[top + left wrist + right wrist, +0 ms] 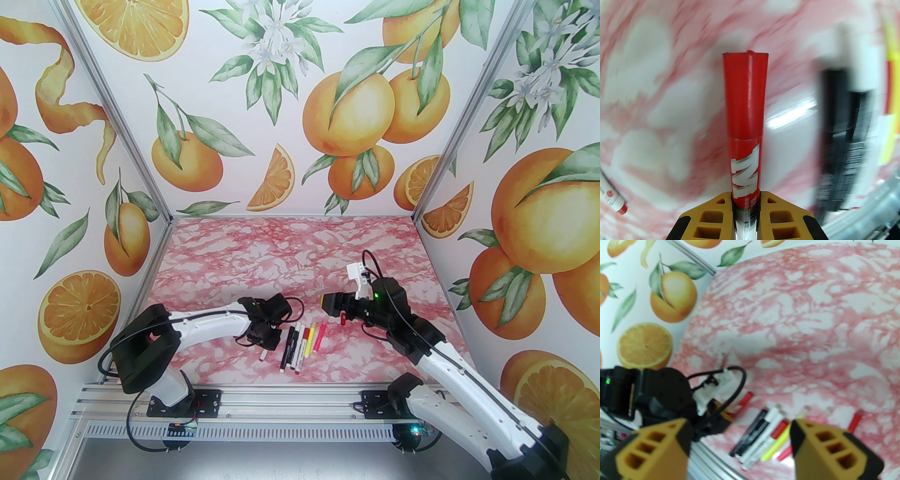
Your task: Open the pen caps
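My left gripper [745, 206] is shut on a red pen's barrel, low over the table. The pen's red cap [745, 93] sits on the pen and points away from the fingers; it also shows in the right wrist view as the red cap [744, 399]. From above, the left gripper [268, 338] is just left of a row of pens [300, 347]: black, white, yellow and pink. My right gripper [329, 305] hovers open above the row's far end, and its yellow fingers [825, 446] hold nothing. A loose red cap [855, 420] lies right of the row.
A white pen with a red end [262, 357] lies apart near the left gripper. A black pen [843, 145] lies close on the right of the held one. The aluminium rail [281, 403] runs along the near edge. Pink marble table [290, 253] stretches back to the walls.
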{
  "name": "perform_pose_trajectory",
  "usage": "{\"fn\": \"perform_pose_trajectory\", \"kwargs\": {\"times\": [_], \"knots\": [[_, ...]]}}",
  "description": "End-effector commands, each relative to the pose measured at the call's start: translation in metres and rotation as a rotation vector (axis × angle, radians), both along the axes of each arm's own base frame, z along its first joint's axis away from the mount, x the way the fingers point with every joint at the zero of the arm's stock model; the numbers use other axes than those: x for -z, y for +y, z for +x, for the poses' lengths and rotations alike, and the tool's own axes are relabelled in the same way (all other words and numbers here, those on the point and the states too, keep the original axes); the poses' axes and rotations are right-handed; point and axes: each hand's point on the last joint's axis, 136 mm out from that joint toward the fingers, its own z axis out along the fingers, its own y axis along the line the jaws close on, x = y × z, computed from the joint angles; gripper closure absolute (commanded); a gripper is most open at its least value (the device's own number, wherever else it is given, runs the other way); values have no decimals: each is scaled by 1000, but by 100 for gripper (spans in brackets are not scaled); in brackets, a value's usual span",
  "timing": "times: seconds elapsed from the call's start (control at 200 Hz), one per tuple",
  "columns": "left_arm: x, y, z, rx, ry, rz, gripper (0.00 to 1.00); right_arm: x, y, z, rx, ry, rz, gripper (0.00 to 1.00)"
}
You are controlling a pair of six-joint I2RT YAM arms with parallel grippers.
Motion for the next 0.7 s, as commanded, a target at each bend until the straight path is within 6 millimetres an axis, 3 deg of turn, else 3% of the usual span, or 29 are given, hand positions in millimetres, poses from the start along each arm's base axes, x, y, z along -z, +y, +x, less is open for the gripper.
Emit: {"fn": "perform_pose_trajectory", "kwargs": {"times": [0.0,0.18,0.305,0.53,0.695], "knots": [[-61,-48,24,13,-68,-336,88,-20,10,-2,-13,-5,125,34],[-109,-61,43,33,-120,-585,89,-26,13,3,-3,2,159,43],[-137,-69,44,112,-117,-755,88,-30,20,9,-6,8,225,44],[-156,-72,29,296,-11,-871,89,-29,30,26,-8,13,237,42],[-159,-72,25,362,1,-861,94,-34,40,29,-51,6,255,39]]}}
